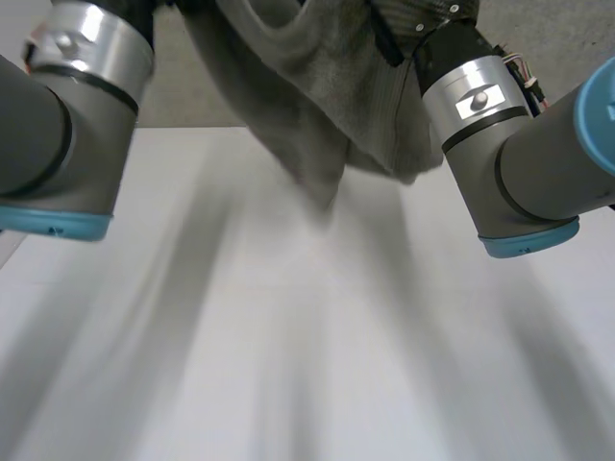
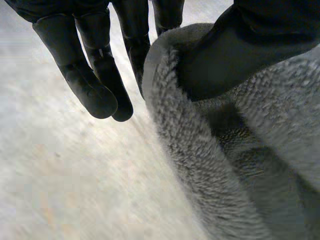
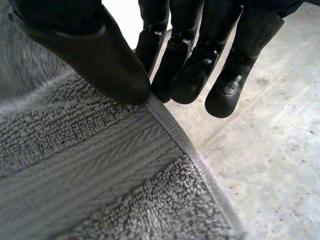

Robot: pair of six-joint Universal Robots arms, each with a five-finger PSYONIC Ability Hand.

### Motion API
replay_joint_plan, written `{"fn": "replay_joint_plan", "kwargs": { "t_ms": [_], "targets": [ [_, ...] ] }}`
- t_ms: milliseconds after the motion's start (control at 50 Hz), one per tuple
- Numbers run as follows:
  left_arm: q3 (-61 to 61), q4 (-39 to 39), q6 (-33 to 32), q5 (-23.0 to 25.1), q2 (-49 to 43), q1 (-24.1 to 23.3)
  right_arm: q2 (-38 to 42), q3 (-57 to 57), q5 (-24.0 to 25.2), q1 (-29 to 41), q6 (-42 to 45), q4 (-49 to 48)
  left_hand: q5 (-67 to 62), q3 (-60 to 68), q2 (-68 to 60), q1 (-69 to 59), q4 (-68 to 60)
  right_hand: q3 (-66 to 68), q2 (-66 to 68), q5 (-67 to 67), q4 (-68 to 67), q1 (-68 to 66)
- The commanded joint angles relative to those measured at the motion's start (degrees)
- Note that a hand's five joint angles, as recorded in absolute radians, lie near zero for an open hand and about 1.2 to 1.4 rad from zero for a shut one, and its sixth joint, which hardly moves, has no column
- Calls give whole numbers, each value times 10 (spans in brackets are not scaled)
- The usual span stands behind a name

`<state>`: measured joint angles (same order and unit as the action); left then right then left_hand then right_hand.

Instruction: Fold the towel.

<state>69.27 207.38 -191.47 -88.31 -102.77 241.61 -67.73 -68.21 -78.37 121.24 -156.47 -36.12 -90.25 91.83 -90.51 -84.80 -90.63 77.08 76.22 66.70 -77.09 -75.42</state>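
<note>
While the towel (image 1: 327, 106) hangs in the air between the two arms, no fold can be counted as made. In the head view it droops in a loose, bunched mass above the white tabletop (image 1: 307, 336), its lowest tip clear of the surface.

Left hand (image 2: 95, 80): the thumb presses onto a rolled edge of the towel, and the cloth appears pinched between the thumb and the nearest finger. The other fingers point upward beside the cloth and touch nothing.

Right hand (image 3: 195, 65): the thumb clamps the hemmed edge of the towel against the fingers, close to a corner as far as the view allows. The flat woven band of the towel runs away from this grip.

Judged status: early stage. The towel is lifted and held at two points. Steps judged to be left:
1. Lay the towel flat on the tabletop.
2. Bring one edge over to meet the opposite edge.
3. Release and check that the edges line up.
</note>
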Motion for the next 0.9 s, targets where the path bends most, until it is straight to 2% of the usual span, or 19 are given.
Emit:
{"fn": "replay_joint_plan", "kwargs": {
  "t_ms": [20, 160, 240, 280, 340, 420, 440, 460, 480, 500, 520, 560, 720, 900],
  "targets": [
    [67, -9, 0, -10, 16, 1, 17, -5, 5, -2, -1, 79, 202, -118, 105, 48, 106, 29, 38, 33, -29, -46],
    [232, -36, -2, -7, -16, -10, 90, -9, 54, -5, 30, 204, 202, -118, 105, 48, 106, 29, 38, 33, -29, -46],
    [275, -38, -3, -8, -45, -20, 125, -9, 58, -6, 71, 265, 202, -118, 105, 48, 106, 29, 38, 33, -29, -46],
    [300, -46, -5, -9, -66, -39, 167, -3, 57, -5, 124, 344, 202, -118, 105, 48, 106, 29, 38, 33, -29, -46],
    [309, -73, -11, -9, -73, -52, 192, -4, 52, 3, 166, 401, 202, -118, 105, 48, 106, 29, 38, 33, -29, -46],
    [308, -107, -12, -10, -72, -57, 193, -10, 36, 1, 170, 410, 202, -118, 105, 48, 106, 29, 38, 33, -29, -46],
    [308, -116, -11, -9, -69, -58, 192, -16, 28, -2, 166, 410, 202, -118, 105, 48, 106, -73, -65, -70, 74, 57],
    [308, -116, -11, -9, -69, -58, 192, -16, 28, -2, 165, 410, 202, -118, 105, 48, 106, -74, -66, -71, 75, 58],
    [308, -123, -11, -9, -65, -59, 187, -23, 24, -3, 159, 407, 202, -118, 105, 48, 106, -233, -224, -229, 233, 216],
    [308, -123, -12, -9, -62, -59, 176, -29, 22, -5, 150, 403, 202, -118, 105, 48, 106, -291, -282, -287, 291, 274],
    [308, -123, -12, -9, -62, -59, 175, -29, 22, -5, 150, 403, 202, -118, 105, 48, 106, -291, -283, -288, 292, 275],
    [307, -124, -12, -10, -51, -59, 141, -51, 23, -6, 121, 391, 202, -118, 105, 48, 106, -405, -397, -401, 405, 389],
    [302, -126, -8, -12, -31, -57, 85, -103, 31, -7, 70, 373, 202, -118, 105, 48, 106, -453, -444, -449, 453, 436],
    [308, -130, -9, -12, -30, -57, 81, -119, 23, -8, 67, 375, 202, -118, 105, 48, 106, -426, -417, -422, 426, 409]
  ]
}}
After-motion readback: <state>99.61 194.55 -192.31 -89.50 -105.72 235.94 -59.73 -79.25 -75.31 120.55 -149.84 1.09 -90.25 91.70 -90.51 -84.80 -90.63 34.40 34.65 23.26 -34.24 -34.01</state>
